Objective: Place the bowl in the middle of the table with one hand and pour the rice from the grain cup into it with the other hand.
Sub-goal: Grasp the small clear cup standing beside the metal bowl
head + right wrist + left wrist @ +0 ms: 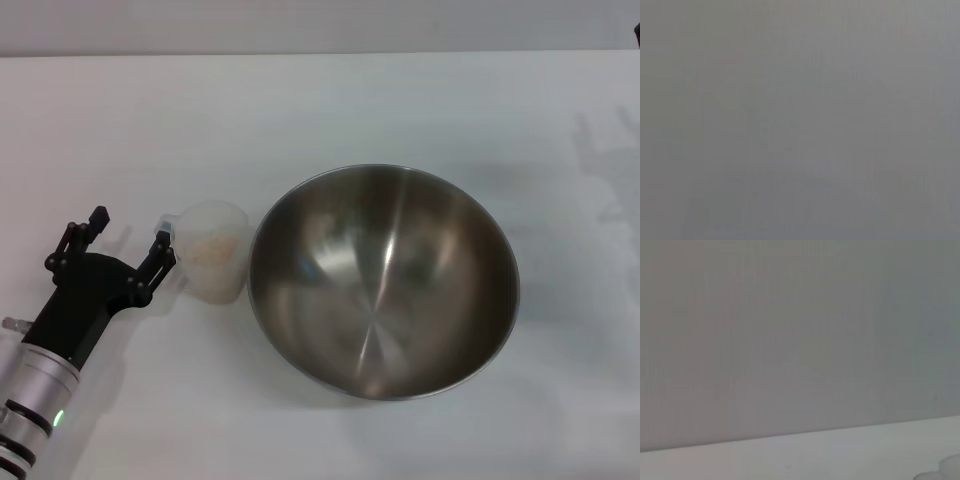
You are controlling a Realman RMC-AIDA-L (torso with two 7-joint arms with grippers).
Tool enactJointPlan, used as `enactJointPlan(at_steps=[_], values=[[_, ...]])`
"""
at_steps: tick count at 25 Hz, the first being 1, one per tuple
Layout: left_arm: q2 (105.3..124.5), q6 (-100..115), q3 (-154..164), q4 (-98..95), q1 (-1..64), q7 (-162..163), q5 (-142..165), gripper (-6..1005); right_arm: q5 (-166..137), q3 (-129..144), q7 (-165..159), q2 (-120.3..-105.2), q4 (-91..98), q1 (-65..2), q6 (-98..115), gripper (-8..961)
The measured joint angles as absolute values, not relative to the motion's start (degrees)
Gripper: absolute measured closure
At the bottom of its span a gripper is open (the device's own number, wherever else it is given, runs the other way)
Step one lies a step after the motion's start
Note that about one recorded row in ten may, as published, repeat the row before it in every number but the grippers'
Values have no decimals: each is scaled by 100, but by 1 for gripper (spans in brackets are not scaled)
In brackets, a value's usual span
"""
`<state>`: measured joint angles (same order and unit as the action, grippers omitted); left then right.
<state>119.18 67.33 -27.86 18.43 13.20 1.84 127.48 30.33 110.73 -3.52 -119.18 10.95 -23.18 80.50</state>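
Observation:
In the head view a large stainless-steel bowl (383,280) sits on the white table (330,110), a little right of the middle, and it holds nothing. A small clear grain cup (215,250) stands just left of the bowl, almost touching its rim, with pale rice (213,250) inside. My left gripper (131,233) is open at the table's left, its right finger close beside the cup's handle side, its left finger farther left. My right gripper does not show in any view.
The far half of the table and its right side hold nothing but faint shadows (600,170). The left wrist view shows a grey wall above the white table edge (800,455). The right wrist view shows plain grey.

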Motion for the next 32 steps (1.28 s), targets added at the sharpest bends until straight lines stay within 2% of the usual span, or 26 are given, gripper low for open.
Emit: enactJointPlan(at_steps=[11, 21, 32], values=[[11918, 6563, -2817, 1939, 1340, 225, 12744, 340, 3023, 11073, -352, -11918, 1099, -2313, 8061, 406], [11918, 6485, -2812, 2013, 1335, 686, 12744, 818, 3013, 11073, -352, -11914, 1098, -2328, 8059, 404], [11909, 6559, -2776, 2009, 1373, 841, 12793, 979, 3006, 11073, -351, -11909, 1098, -2329, 8073, 403]])
